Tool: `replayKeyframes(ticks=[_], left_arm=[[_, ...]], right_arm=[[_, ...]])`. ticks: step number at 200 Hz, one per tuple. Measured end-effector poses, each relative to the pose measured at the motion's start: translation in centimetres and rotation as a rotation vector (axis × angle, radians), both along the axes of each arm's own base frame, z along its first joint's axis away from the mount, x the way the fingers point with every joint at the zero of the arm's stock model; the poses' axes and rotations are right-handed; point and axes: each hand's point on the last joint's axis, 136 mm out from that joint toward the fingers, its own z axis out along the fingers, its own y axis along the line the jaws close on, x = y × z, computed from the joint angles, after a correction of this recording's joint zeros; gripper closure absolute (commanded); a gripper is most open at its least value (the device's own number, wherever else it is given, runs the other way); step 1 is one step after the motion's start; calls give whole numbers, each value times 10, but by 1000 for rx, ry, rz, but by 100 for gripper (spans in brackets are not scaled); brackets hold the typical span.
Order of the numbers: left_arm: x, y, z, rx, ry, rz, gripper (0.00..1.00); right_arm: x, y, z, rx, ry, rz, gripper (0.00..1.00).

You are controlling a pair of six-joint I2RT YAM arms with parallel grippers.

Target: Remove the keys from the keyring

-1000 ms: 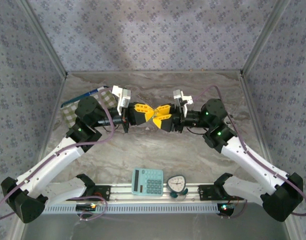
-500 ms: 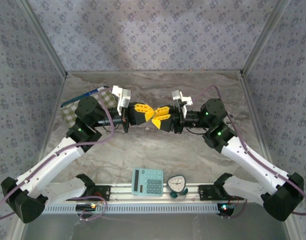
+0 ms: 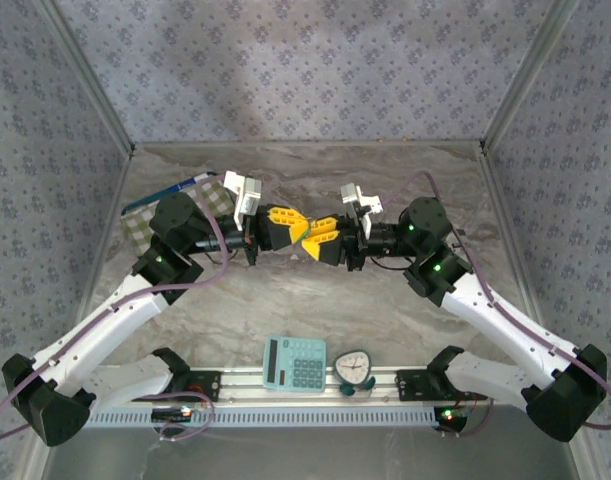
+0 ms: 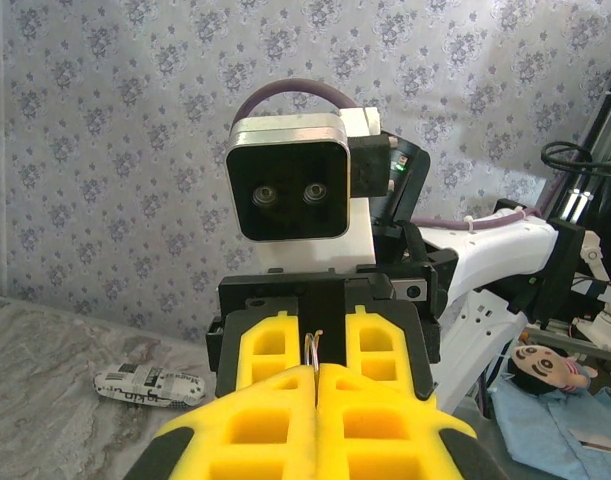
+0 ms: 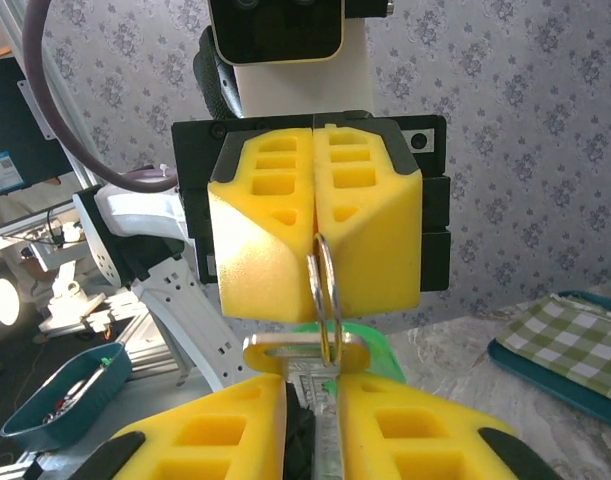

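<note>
The keyring (image 5: 323,285) is held in the air over the marble table (image 3: 285,300), beyond the calculator (image 3: 295,362) as seen from the arm bases. It is pinched edge-on between the pressed-together yellow fingers of the left gripper (image 3: 297,229), which is brought in from the calculator's left. A silver key (image 5: 305,352) is threaded on the ring, and its blade lies between the fingers of the right gripper (image 3: 318,238), brought in from the calculator's right. A narrow gap is seen between those fingers. Whether the blade is clamped cannot be told.
</note>
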Motion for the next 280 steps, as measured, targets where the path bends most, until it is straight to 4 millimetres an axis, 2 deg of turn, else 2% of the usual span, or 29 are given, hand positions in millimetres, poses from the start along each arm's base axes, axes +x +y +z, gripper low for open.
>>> replayKeyframes(ticks=[8, 50, 62, 77, 115, 205, 280], left_arm=[[0, 0, 0, 0, 0, 0, 100], [0, 0, 0, 0, 1, 0, 100], [0, 0, 0, 0, 3, -1, 100], [0, 0, 0, -1, 7, -1, 100], [0, 0, 1, -3, 5, -1, 100], [-3, 2, 6, -19, -8, -4, 100], [-1, 5, 5, -19, -7, 3, 100]], right_arm=[[0, 0, 0, 0, -4, 0, 64], [0, 0, 1, 1, -7, 0, 67], [-1, 1, 1, 1, -8, 1, 76], [-1, 1, 1, 1, -10, 3, 77], [-1, 1, 1, 2, -9, 5, 70], [-8, -3, 11, 28, 21, 55, 68], [1, -9, 17, 50, 78, 46, 70]])
